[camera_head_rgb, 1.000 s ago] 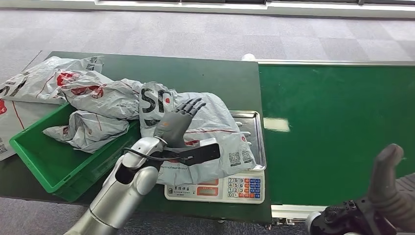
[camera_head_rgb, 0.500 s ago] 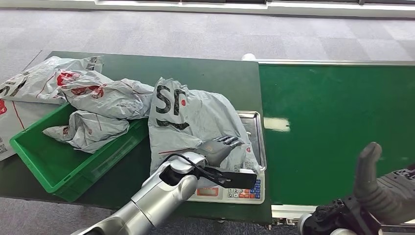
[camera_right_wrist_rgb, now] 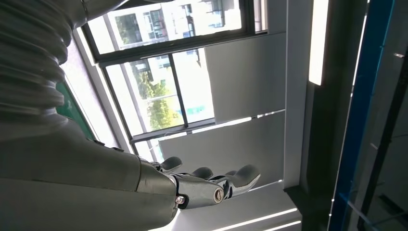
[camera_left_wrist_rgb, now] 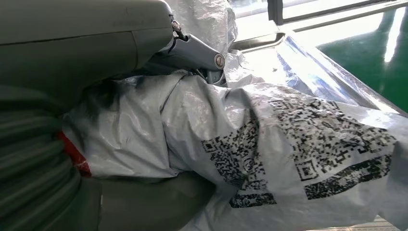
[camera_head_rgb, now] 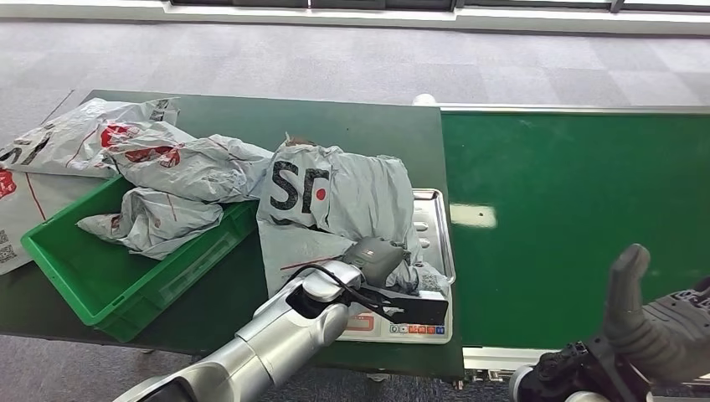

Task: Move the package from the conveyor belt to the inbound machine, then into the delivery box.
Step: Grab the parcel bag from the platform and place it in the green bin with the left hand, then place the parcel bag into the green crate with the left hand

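A grey plastic package (camera_head_rgb: 352,188) with black letters and a red dot lies crumpled on the steel tray (camera_head_rgb: 437,224) of the weighing scale. Its left part hangs over the table toward the green box (camera_head_rgb: 100,280). My left hand (camera_head_rgb: 378,258) grips the package's near edge above the scale's keypad (camera_head_rgb: 416,328). In the left wrist view the printed codes on the package (camera_left_wrist_rgb: 288,144) lie to the right, beyond the tips of my fingers (camera_left_wrist_rgb: 195,50) and the thumb (camera_left_wrist_rgb: 149,204). My right hand (camera_head_rgb: 649,322) hangs at the belt's near edge, fingers apart and holding nothing (camera_right_wrist_rgb: 207,185).
The green conveyor belt (camera_head_rgb: 578,218) runs bare to the right of the scale. The green box holds grey packages (camera_head_rgb: 155,219), and more packages (camera_head_rgb: 100,138) lie on the table behind it and to its left.
My left hand came back from the package's upper part to its near edge over the scale and closed on it. The package bunched up and rose. My right hand barely shifted.
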{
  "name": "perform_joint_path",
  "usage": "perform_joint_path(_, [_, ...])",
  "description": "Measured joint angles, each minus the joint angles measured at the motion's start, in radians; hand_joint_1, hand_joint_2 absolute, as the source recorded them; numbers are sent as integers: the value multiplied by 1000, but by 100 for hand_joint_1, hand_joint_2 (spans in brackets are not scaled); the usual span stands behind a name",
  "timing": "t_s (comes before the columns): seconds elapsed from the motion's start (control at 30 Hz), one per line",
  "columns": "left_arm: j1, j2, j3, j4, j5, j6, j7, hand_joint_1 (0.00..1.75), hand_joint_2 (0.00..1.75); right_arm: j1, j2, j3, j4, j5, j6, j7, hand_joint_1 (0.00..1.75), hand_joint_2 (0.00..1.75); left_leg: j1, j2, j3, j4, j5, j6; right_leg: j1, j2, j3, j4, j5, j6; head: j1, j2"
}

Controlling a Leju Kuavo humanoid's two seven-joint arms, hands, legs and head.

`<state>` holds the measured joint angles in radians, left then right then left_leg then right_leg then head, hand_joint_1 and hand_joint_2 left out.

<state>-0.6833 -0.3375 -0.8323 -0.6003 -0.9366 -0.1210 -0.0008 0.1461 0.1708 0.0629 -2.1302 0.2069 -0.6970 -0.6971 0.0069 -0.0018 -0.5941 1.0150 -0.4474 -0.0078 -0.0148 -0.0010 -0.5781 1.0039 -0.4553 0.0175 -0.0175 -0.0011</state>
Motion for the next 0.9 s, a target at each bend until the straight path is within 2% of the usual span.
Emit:
perform_joint_path(0.1, [-1,10,11,-15,19,43,7,175,175,8,-2,0,0,1,0,0,0,175,0,1,-2,0,3,0,0,0,-2,0,3,0,0,0])
perform_joint_path(0.2, [-1,42,48,-90,48,71,9,175,175,24,-7,0,0,-2,0,0,0,175,0,4,-6,0,6,-1,0,3,-7,0,8,-1,0,0])
perform_joint_path(0.27, [0,73,94,-186,69,53,8,175,175,35,-11,0,0,-6,0,0,0,175,0,7,-10,-1,7,-2,1,6,-10,1,9,-3,0,0])
perform_joint_path(0.37, [12,119,179,-374,121,-28,5,175,175,49,-17,-2,0,-12,0,0,0,175,0,10,-10,-1,8,-3,2,9,-12,1,10,-4,0,0])
perform_joint_path(0.5, [41,168,275,-610,235,-124,-6,0,175,62,-26,-13,-2,-21,0,-1,0,175,1,6,-13,-1,13,-5,4,5,-17,2,12,-5,0,0])
perform_joint_path(0.67, [55,221,345,-776,388,-240,10,0,175,77,-31,-29,-5,-20,0,-2,0,175,2,4,-15,-1,11,-6,4,4,-19,2,10,-5,0,0])
perform_joint_path(0.9, [63,265,376,-856,402,-259,16,0,175,88,-31,-39,-10,-18,0,-1,0,175,2,4,-16,-1,10,-5,3,4,-19,2,9,-5,0,0])
